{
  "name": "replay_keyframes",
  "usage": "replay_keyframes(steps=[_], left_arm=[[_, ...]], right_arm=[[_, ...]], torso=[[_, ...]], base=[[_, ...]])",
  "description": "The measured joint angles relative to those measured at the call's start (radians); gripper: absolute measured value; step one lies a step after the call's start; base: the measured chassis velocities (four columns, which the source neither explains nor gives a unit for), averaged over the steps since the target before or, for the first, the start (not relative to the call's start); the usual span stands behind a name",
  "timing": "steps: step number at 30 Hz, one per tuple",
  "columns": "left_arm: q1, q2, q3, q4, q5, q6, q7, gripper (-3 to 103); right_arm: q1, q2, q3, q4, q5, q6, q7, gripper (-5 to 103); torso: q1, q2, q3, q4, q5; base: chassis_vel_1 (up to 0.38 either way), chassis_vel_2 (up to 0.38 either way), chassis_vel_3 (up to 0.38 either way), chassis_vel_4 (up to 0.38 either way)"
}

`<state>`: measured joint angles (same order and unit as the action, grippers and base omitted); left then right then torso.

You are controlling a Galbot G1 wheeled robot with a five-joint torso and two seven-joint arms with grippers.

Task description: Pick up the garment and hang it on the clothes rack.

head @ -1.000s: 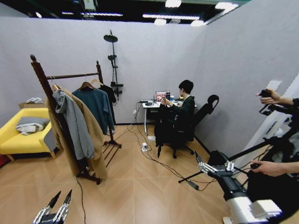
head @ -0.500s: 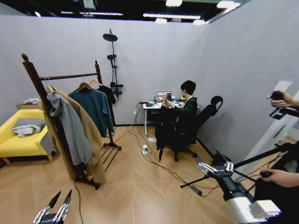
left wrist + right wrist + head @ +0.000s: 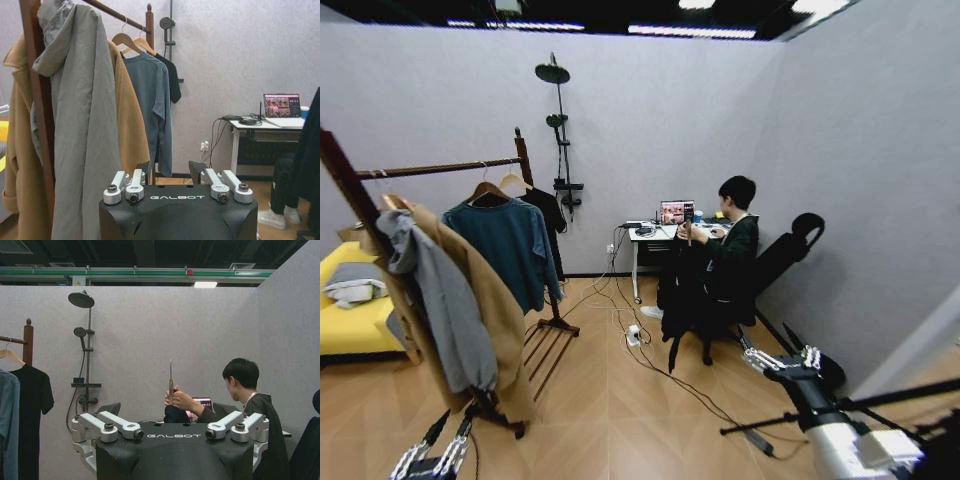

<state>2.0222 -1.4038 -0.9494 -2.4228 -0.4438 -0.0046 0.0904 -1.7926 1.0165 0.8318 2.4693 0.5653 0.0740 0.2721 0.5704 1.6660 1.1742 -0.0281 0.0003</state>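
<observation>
The garment [image 3: 682,285], as far as can be judged, is the dark cloth hanging with its long axis vertical from the raised hand [image 3: 176,401] of the person seated at the desk [image 3: 650,234]. It lies ahead and right of centre, nearer the right gripper [image 3: 772,352] than the left gripper [image 3: 448,428]; both grippers are held low with jaws spread and empty. The clothes rack [image 3: 440,168] stands to the left, already carrying a teal shirt [image 3: 508,245] and coats, with bare rod between them, while cables [image 3: 665,360] cross the open floor ahead.
</observation>
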Motion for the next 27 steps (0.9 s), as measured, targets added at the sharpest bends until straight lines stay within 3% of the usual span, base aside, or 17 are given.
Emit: replay_keyframes(steps=[15,27], left_arm=[[0.0,0.0,0.0,0.0,0.0,0.0,0.0,46],[0.0,0.0,0.0,0.0,0.0,0.0,0.0,46]], right_arm=[[-0.005,0.013,0.009,0.014,-0.015,0.017,-0.013,100],[-0.002,-0.003,0.061,-0.012,0.013,-0.022,0.04,100]], torso=[[0.0,0.0,0.0,-0.0001,-0.0004],[0.0,0.0,0.0,-0.0001,-0.0005]], base=[[-0.264,0.257,0.269,-0.269],[-0.267,0.27,0.26,-0.258]])
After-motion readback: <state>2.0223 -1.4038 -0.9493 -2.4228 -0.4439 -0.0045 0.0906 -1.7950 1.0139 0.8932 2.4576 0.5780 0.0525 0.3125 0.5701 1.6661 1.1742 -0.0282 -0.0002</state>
